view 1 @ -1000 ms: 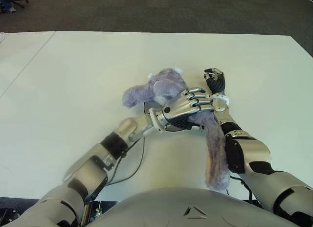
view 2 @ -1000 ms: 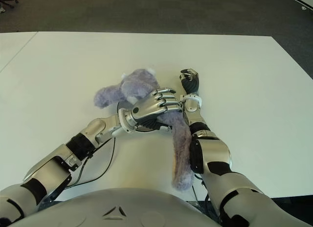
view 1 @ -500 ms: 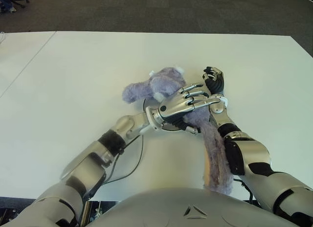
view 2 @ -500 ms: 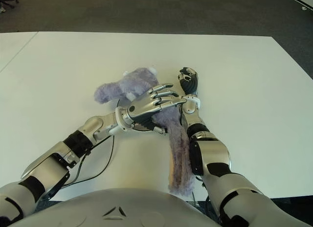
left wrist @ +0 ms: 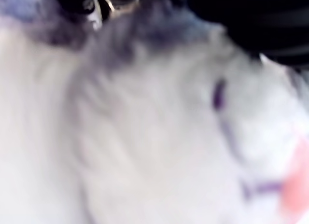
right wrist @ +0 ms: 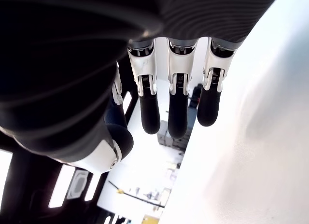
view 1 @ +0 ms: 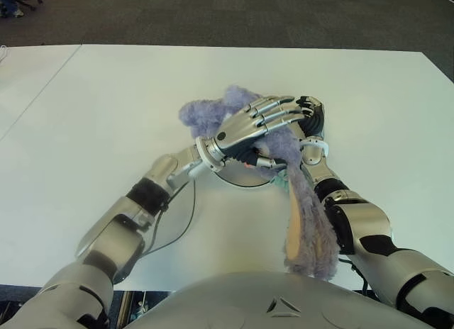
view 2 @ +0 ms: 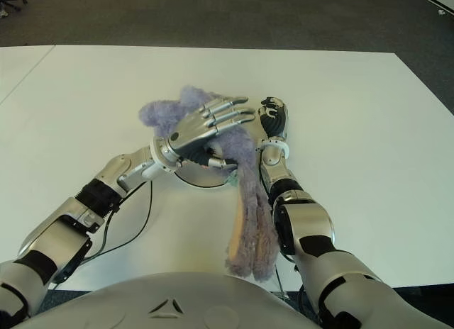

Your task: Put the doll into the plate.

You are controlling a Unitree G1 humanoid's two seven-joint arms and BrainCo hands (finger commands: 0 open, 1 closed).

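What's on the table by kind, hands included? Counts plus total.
Purple plush doll: 1, draped over the plate and trailing toward the robot
Plate: 1, mostly hidden under the doll
Robot hands: 2, left hand fingers extended above the doll, right hand beside the doll on its right
White table: 1
Total: 5

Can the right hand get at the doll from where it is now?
Probably yes. The right hand shows just right of the purple plush doll, fingers relaxed and holding nothing, with no object between them. But the left hand already covers the doll's upper part over the plate, crowding that end.
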